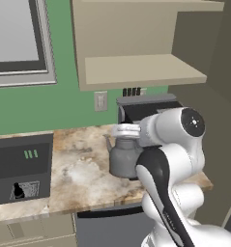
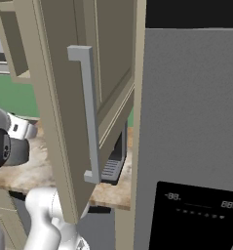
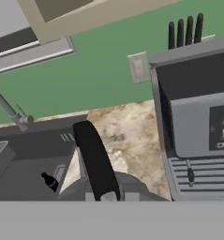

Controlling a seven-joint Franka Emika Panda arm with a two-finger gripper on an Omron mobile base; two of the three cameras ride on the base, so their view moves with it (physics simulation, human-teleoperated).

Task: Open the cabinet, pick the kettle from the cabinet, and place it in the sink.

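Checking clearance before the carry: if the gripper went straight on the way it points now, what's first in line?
The kettle itself: the gripper is shut on its handle, body right below. Past that, probably the counter; depth unclear.

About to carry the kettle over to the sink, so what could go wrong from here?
The gripper, shut on the kettle by its arched handle, could let it swing or tilt. The coffee machine stands close beside it and may be clipped. The open cabinet door hangs near the arm.
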